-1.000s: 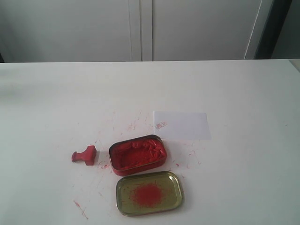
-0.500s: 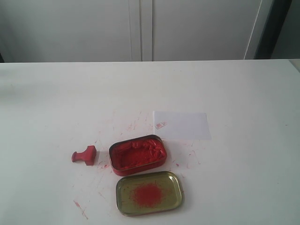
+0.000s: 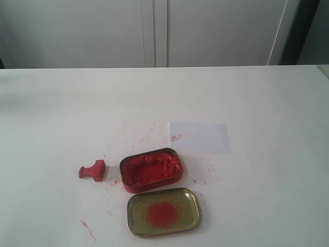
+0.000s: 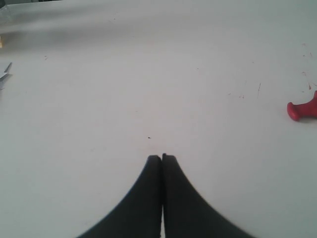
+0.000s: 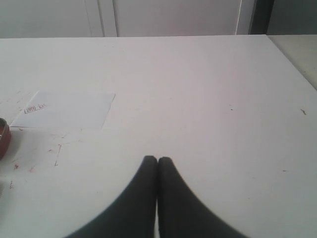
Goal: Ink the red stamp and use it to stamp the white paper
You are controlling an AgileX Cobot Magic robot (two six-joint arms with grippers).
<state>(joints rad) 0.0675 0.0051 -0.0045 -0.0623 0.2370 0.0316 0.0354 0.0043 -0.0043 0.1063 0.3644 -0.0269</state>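
Observation:
The red stamp (image 3: 93, 170) lies on its side on the white table, just left of the open red ink tin (image 3: 151, 170); it also shows at the edge of the left wrist view as the red stamp (image 4: 303, 108). The white paper (image 3: 199, 137) lies flat behind and right of the tin, with a small red imprint near its left corner; the right wrist view shows the white paper (image 5: 64, 109) too. My left gripper (image 4: 161, 157) is shut and empty, well away from the stamp. My right gripper (image 5: 157, 159) is shut and empty, apart from the paper. Neither gripper appears in the exterior view.
The gold metal lid (image 3: 164, 211) with a red smear lies in front of the tin, near the table's front edge. Red ink specks and streaks mark the table around the tin. White cabinet doors stand behind the table.

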